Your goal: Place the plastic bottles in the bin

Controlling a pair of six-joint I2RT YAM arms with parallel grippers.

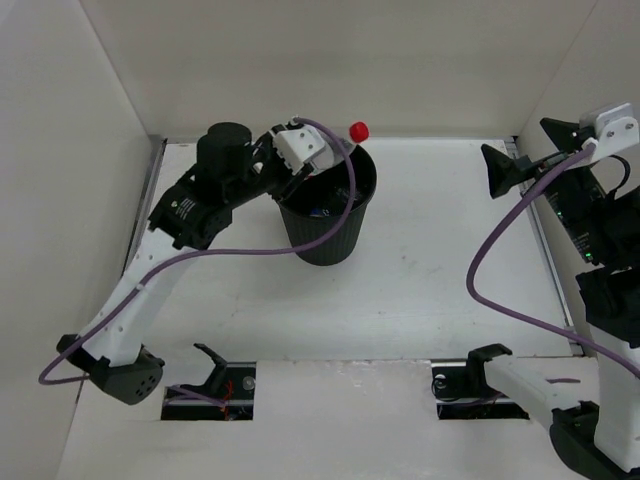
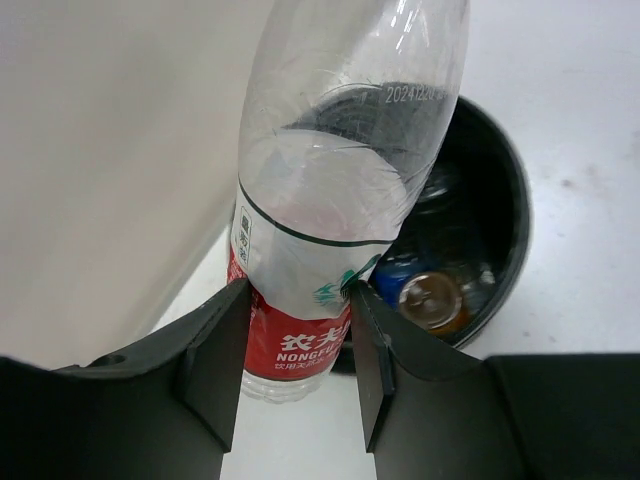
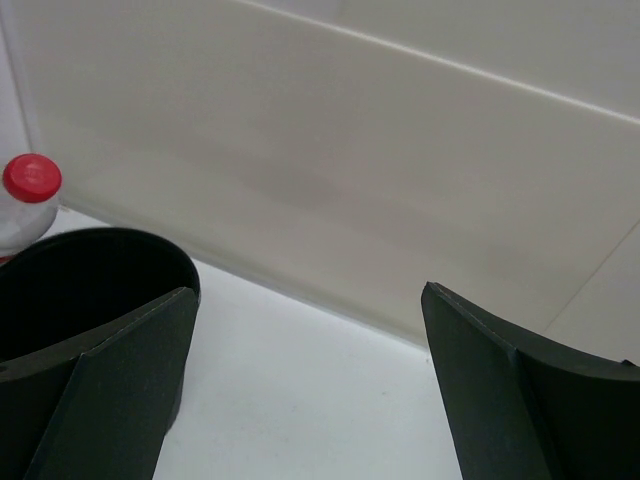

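Note:
My left gripper (image 2: 297, 300) is shut on the red-labelled, red-capped plastic bottle (image 2: 330, 200), gripping it low on the label. The bottle tilts over the far rim of the round black bin (image 2: 515, 210). From above, its red cap (image 1: 358, 130) pokes out past the bin (image 1: 325, 240), with the left gripper (image 1: 303, 175) over the bin's left rim. Inside the bin lie an orange bottle (image 2: 432, 300) and a blue-labelled one (image 2: 395, 280). My right gripper (image 1: 500, 170) hangs open at the far right with nothing between its fingers. Its wrist view shows the bin (image 3: 90, 270) and the cap (image 3: 32, 178) to its left.
White enclosure walls (image 1: 350, 70) stand close behind the bin and along both sides. Purple cables (image 1: 230, 255) loop over the table from each arm. Two cut-outs (image 1: 215, 390) sit in the near edge by the arm bases.

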